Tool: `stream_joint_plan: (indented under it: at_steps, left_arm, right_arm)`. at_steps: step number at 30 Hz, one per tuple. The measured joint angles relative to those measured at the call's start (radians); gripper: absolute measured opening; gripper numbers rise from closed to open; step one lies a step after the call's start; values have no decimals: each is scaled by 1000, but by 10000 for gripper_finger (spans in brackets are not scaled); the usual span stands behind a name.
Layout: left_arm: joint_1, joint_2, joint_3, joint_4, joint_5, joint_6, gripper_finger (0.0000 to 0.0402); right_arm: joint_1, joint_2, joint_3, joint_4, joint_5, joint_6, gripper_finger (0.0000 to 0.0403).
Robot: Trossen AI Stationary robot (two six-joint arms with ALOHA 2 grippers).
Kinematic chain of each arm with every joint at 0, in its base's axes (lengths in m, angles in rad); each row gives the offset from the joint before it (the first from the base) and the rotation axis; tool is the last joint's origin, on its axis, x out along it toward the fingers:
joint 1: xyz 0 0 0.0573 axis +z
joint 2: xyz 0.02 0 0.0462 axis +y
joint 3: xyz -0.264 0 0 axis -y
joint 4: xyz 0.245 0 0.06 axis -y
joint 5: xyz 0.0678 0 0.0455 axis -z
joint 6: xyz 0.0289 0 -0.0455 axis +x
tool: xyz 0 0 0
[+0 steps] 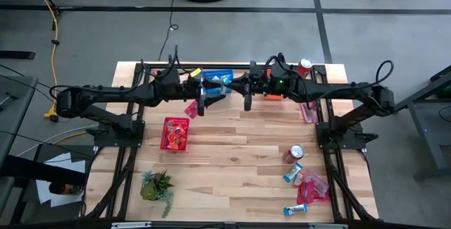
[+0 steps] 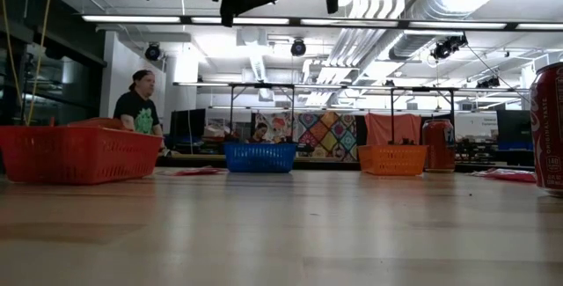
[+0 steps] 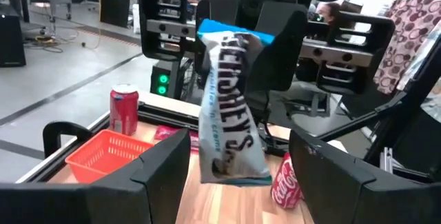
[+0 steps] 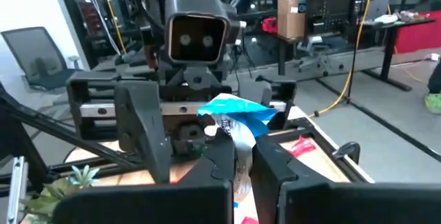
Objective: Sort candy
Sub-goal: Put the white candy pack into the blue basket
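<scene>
The right gripper (image 4: pixel 241 156) is clenched on a blue-and-white bar (image 3: pixel 231 107) and holds it up in the air between the left gripper's (image 3: pixel 238 169) spread fingers, above the upper middle of the high view. The step looks like a handover. It would go best if the left closes squarely on the hanging wrapper before the right lets go, then carries it to the blue basket (image 2: pixel 259 157).
</scene>
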Motion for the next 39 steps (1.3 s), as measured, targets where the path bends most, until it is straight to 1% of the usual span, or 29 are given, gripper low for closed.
stream_joint_plan:
  at_steps: [4,7,9,13,14,16,19,24,27,31,34,37,39]
  left_arm:
    - [7,0,0,4,0,-3,230]
    - [7,13,0,8,0,-11,205]
    - [7,25,0,18,1,-13,168]
    - [8,36,0,28,2,-35,53]
    - [12,36,0,28,1,-36,37]
    - [19,34,0,24,2,-36,32]
    - [41,10,0,-44,2,-33,28]
    - [102,-74,0,-266,0,-18,18]
    - [149,-157,0,-408,-14,5,11]
    - [213,-259,0,-584,-93,24,3]
    - [254,-288,0,-605,-107,8,2]
    - [295,-248,4,-543,-100,-51,2]
    - [330,-170,55,-550,-79,-80,0]
  right_arm:
    - [0,0,0,0,-16,9,8]
    - [0,0,0,0,-16,9,9]
    - [0,0,0,-4,-16,9,11]
    - [0,0,0,-4,-14,11,27]
    - [0,1,0,-4,-15,17,35]
    - [0,1,0,-2,-11,34,55]
    - [2,-10,0,-13,55,57,99]
    - [-2,-81,0,-82,249,-10,174]
    - [-2,-138,0,-165,381,-69,204]
    - [-2,-203,0,-277,519,-99,222]
    - [-2,-236,0,-322,574,-97,224]
    - [-2,-246,0,-325,585,-97,224]
    - [-2,-246,0,-322,586,-97,225]
